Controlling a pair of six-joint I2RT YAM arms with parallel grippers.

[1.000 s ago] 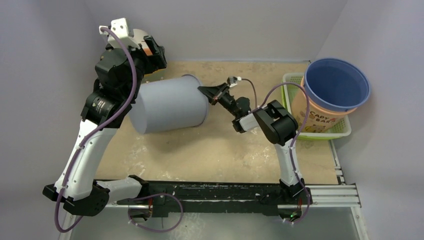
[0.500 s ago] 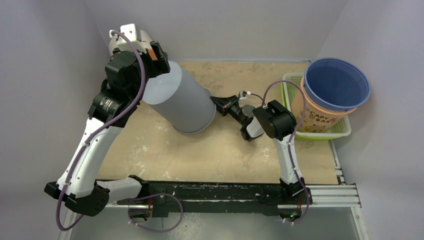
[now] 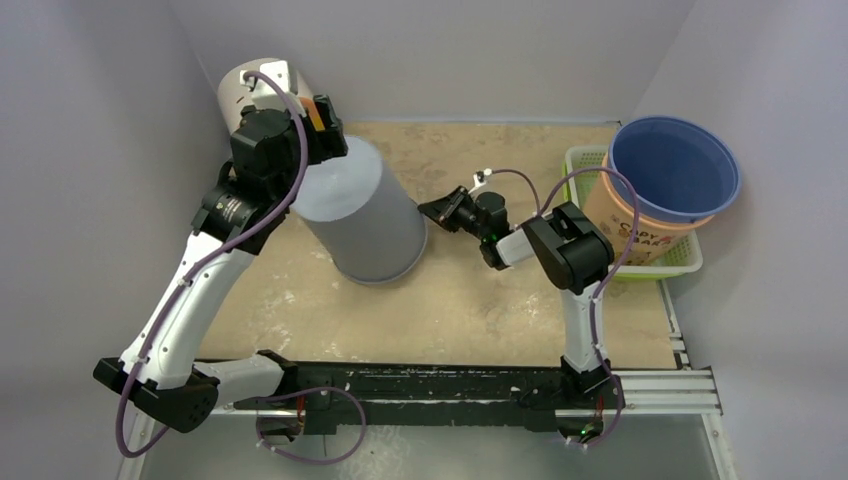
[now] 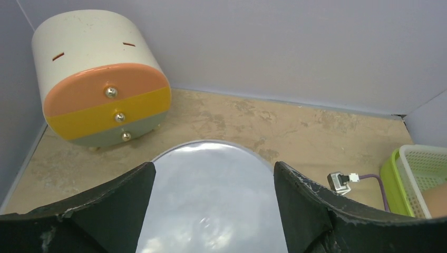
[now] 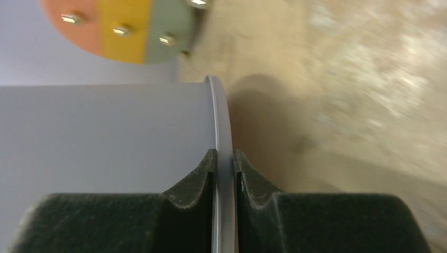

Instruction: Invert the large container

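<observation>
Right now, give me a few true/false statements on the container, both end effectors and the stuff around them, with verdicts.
1. The right end effector pinches the rim of the large container. True.
2. The large container stands mouth up. False: its closed base faces up, rim down.
3. The left end effector is open and empty near the container's base. True.
4. The blue bucket sits in the far-left corner. False: it is on the right, stacked on a tub in the green basket; the drawer unit holds that corner.
</observation>
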